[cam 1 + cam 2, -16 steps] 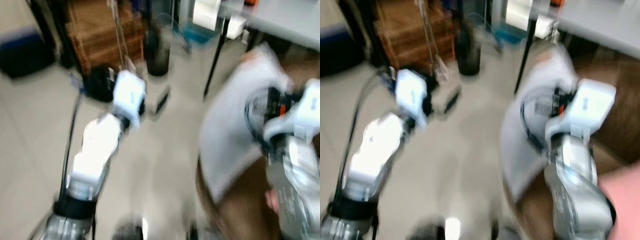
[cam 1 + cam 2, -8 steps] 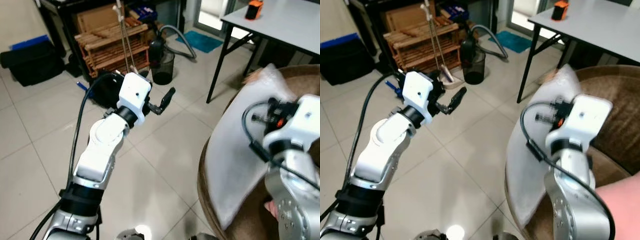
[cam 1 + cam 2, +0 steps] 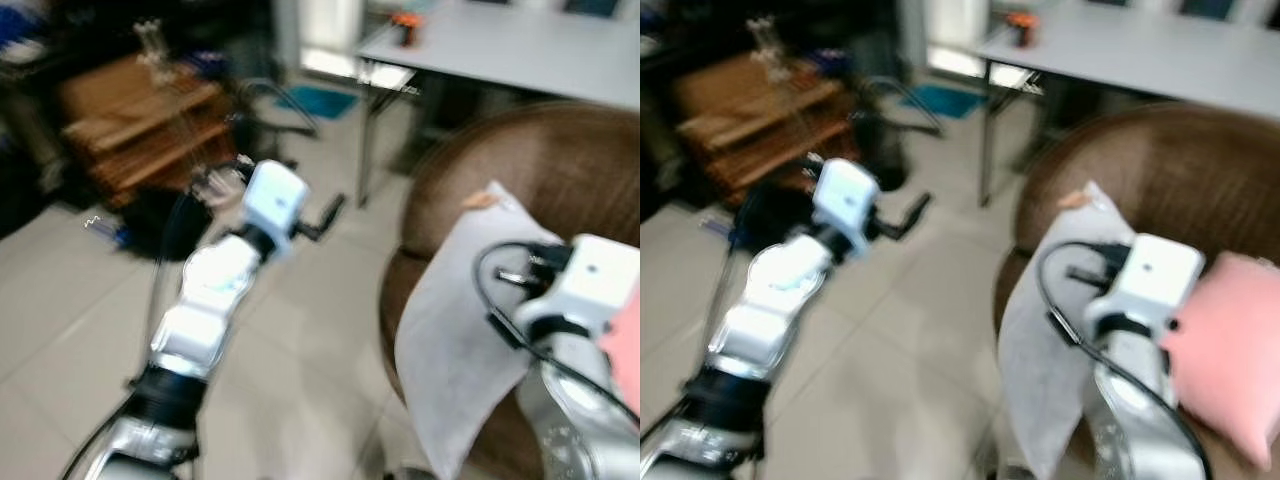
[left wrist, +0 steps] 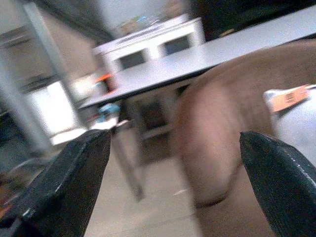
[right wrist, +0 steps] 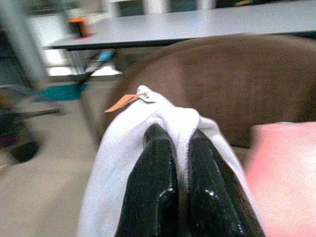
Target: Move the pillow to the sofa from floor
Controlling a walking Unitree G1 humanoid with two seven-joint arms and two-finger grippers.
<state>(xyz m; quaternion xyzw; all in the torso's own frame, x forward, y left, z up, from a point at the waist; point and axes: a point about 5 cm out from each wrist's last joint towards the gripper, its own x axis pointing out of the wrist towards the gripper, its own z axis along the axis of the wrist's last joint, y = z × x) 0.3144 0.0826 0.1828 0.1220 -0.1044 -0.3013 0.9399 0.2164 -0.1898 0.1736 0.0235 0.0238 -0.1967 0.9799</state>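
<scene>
Carrying step: right claw (image 5: 170,163) pinching white pillow (image 3: 1040,330) over brown sofa (image 3: 1160,170); left claw (image 4: 163,163) seemingly spread. Next: lower, release.

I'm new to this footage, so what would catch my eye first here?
The white pillow hangs pinched in the right tool, in front of the brown sofa. A pink cushion already lies on the sofa beside it, and the left tool is held out open over the tiled floor.
</scene>
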